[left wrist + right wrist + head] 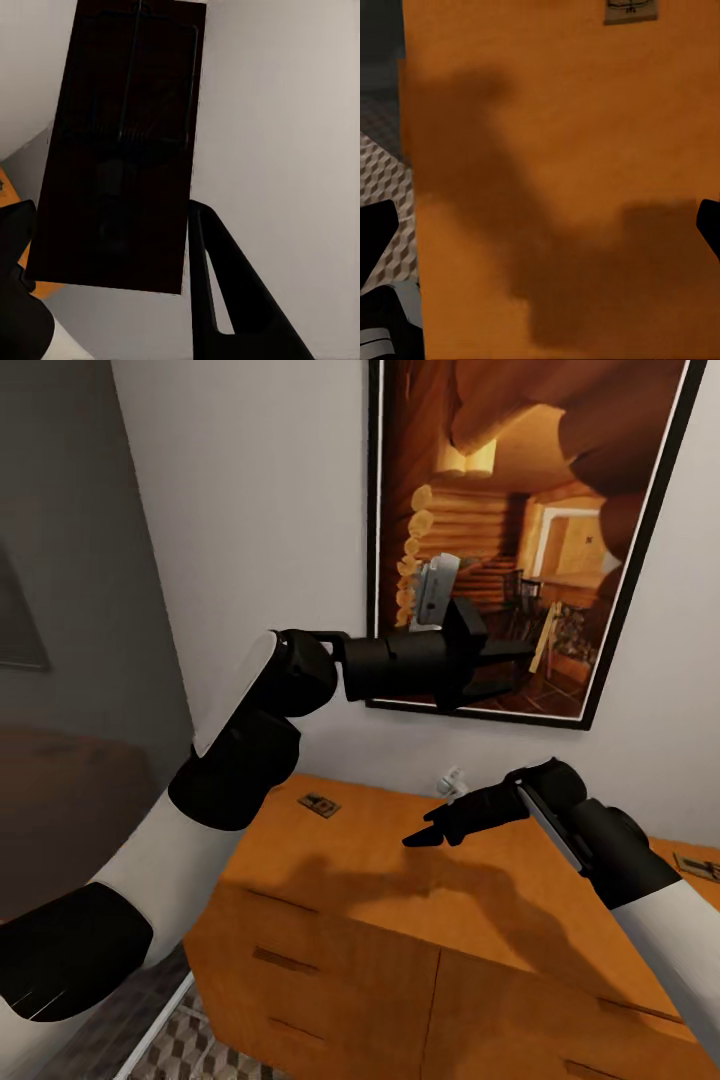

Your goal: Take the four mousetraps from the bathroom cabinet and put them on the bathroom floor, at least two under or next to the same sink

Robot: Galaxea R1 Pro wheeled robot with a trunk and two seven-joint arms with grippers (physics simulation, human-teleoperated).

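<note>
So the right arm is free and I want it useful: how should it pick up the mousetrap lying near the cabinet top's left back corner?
Grip the mousetrap across its two long wooden edges, coming straight down from above. It lies flat on the cabinet, so the sides are the only faces the open right end effector could pinch.

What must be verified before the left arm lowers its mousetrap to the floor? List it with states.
1. Left pincer grips the held mousetrap: ok, it sits between the fingers.
2. Right pincer free: ok, open above the cabinet.
3. Other traps located: cannot tell; a second mousetrap and a third mousetrap lie on the cabinet, the fourth unconfirmed.
4. Clearance from the framed picture: cannot tell.
5. Drop spot by the sink: cannot tell; floor tiles lie beside the cabinet.
</note>
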